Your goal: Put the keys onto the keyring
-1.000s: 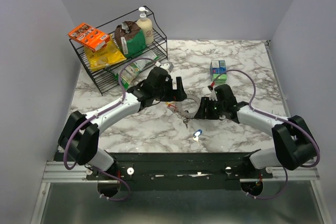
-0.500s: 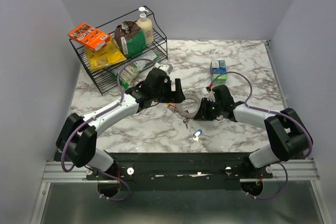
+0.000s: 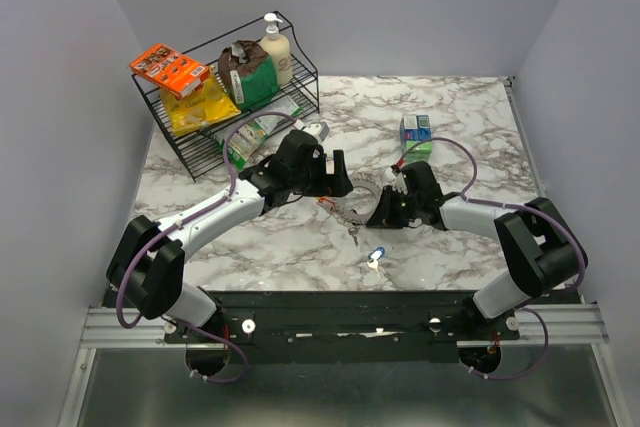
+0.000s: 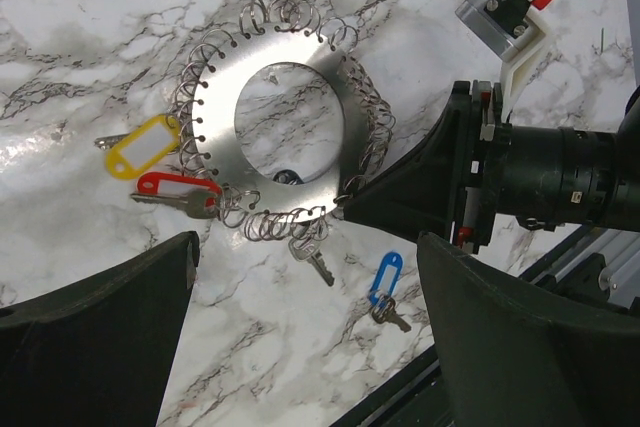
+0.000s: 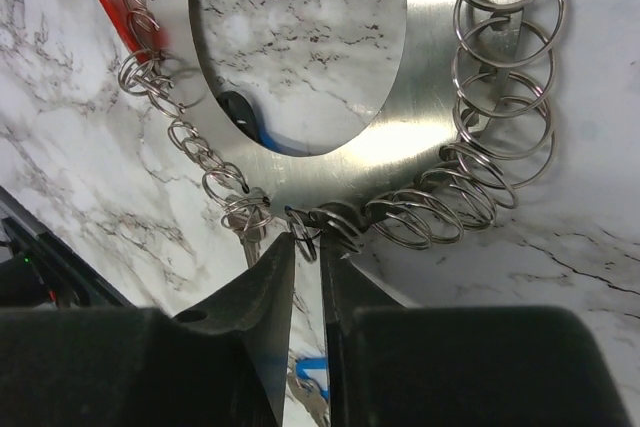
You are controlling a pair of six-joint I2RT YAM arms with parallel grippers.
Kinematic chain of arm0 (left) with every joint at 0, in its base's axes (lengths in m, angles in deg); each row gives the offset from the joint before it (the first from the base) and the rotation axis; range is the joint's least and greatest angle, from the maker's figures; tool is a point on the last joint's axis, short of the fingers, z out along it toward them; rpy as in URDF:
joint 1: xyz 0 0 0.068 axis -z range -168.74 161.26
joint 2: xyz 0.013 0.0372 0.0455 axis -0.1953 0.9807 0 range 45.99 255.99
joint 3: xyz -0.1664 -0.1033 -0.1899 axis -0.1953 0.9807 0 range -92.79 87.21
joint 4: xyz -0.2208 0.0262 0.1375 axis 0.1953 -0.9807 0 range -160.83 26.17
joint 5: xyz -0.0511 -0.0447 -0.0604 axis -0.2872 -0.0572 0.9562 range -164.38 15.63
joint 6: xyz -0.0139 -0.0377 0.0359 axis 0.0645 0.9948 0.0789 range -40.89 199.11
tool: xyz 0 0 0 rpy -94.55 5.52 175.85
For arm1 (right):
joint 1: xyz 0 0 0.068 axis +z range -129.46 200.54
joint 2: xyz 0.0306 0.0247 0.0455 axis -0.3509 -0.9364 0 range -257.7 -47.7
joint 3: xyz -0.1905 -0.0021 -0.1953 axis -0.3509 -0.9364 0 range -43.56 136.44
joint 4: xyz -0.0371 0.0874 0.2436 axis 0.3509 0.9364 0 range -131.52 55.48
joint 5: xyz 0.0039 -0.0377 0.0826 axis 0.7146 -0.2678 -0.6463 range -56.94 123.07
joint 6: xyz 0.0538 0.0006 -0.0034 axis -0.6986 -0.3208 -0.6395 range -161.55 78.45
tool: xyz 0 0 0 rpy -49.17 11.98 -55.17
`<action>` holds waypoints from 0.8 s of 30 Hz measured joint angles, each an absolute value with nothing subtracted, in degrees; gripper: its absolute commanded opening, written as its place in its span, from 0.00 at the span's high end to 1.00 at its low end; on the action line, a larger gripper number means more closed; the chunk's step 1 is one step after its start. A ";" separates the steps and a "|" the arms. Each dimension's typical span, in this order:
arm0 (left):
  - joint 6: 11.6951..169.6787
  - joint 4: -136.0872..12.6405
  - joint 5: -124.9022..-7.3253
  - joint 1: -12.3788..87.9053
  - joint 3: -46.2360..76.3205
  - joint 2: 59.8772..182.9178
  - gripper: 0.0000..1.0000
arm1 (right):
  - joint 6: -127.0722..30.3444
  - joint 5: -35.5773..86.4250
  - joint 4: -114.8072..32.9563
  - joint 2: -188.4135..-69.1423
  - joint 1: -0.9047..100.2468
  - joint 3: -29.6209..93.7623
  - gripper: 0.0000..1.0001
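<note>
The left arm reaches from the near left toward the table's middle, its wrist bent down. The left gripper (image 3: 336, 173) hangs above the table, its fingers (image 4: 110, 317) spread wide apart. The right arm lies low, stretched leftward from the near right. The right gripper (image 5: 306, 247) has its fingers (image 5: 262, 297) drawn to a thin slit, their tips pinching the near edge of the keyring (image 5: 430, 147).

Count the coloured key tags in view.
3: yellow tag and red tag beside the keyring, blue tag lying apart from it; a bluish thing under the ring may be a fourth.
</note>
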State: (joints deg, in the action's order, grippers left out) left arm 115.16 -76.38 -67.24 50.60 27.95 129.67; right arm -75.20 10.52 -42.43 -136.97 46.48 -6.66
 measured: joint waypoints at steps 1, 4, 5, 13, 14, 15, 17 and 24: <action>115.18 -76.36 -67.24 50.60 28.06 129.67 0.01 | -75.48 10.52 -42.76 -136.97 46.48 -6.66 0.78; 115.16 -76.38 -67.24 50.60 28.34 129.63 0.01 | -76.20 10.56 -43.83 -136.97 46.48 -6.66 0.85; 115.16 -76.36 -67.24 50.60 28.45 129.56 0.01 | -76.38 10.61 -44.09 -136.97 46.48 -6.66 0.88; 115.16 -76.38 -67.26 50.60 28.65 128.91 0.01 | -76.86 10.72 -45.01 -137.32 46.48 -6.46 0.99; 115.14 -76.43 -67.26 50.60 28.73 128.53 0.01 | -76.66 10.74 -45.01 -137.32 46.48 -6.35 0.99; 115.14 -76.43 -67.28 50.60 28.84 128.14 0.01 | -76.47 10.74 -44.94 -137.32 46.48 -6.20 0.99; 115.01 -76.54 -67.50 50.60 29.04 126.98 0.01 | -75.83 10.76 -44.81 -137.26 46.48 -5.70 0.99; 113.37 -76.78 -70.10 50.03 30.18 120.95 0.01 | -70.70 10.96 -40.74 -134.20 46.48 0.03 0.99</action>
